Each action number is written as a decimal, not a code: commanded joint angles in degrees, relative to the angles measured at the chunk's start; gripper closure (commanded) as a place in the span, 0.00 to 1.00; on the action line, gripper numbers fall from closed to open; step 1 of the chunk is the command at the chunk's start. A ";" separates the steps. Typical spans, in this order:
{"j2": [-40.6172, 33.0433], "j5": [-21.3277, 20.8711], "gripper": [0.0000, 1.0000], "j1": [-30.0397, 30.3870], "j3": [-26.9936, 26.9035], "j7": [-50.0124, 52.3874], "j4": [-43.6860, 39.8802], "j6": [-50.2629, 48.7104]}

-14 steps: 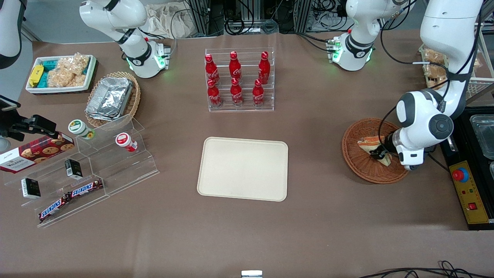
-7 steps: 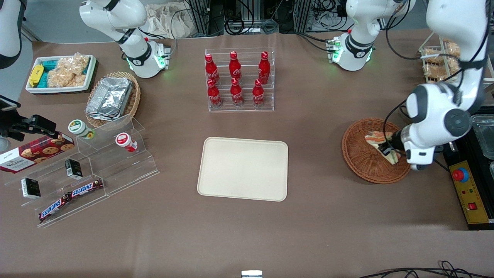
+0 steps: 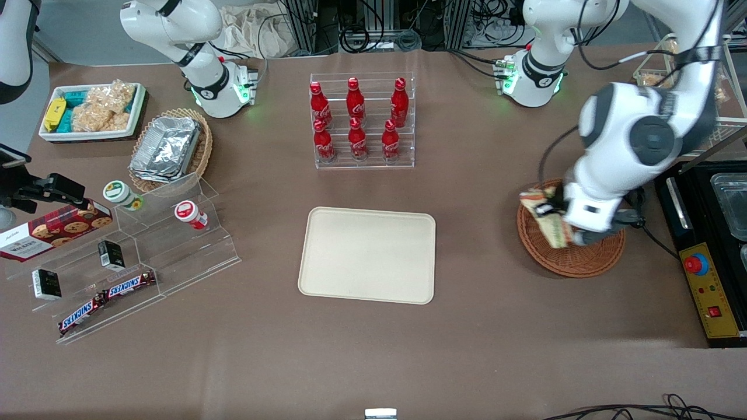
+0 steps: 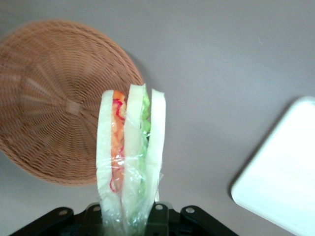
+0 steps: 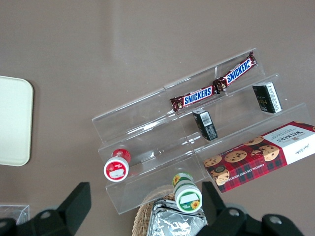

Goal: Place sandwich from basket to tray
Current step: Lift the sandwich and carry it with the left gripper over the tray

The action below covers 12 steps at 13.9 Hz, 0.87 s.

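My left gripper (image 3: 557, 220) is shut on the sandwich (image 3: 547, 216), a clear-wrapped wedge of pale bread with orange, red and green layers. It hangs lifted above the rim of the round reddish-brown basket (image 3: 578, 259), on the side toward the tray. The wrist view shows the sandwich (image 4: 130, 157) standing on edge between the jaws of the gripper (image 4: 129, 216), with the empty basket (image 4: 54, 103) below it and a corner of the cream tray (image 4: 280, 182). The cream-beige tray (image 3: 367, 255) lies flat at the table's middle with nothing on it.
An acrylic rack of red cola bottles (image 3: 357, 119) stands farther from the front camera than the tray. A black unit with a red button (image 3: 697, 265) sits beside the basket at the working arm's end. Tiered acrylic shelves with snacks (image 3: 125, 256) lie toward the parked arm's end.
The gripper has lifted the sandwich out of the basket's bowl and carried it toward the tray, up to the basket's rim. The arm's wrist has swung up and over.
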State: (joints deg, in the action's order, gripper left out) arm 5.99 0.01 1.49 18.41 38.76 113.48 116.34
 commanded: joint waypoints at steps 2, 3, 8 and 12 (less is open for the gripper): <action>3.49 -1.32 1.00 0.27 8.20 -2.27 -1.68 3.87; 5.33 -1.41 1.00 0.27 9.96 -4.12 -1.77 6.24; 14.91 -7.39 1.00 -4.65 12.96 -4.05 -1.94 17.58; 23.70 -13.00 1.00 -7.12 12.87 -2.65 -7.11 19.10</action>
State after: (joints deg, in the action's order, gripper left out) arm 24.52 -9.63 -5.21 31.34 35.16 111.49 135.77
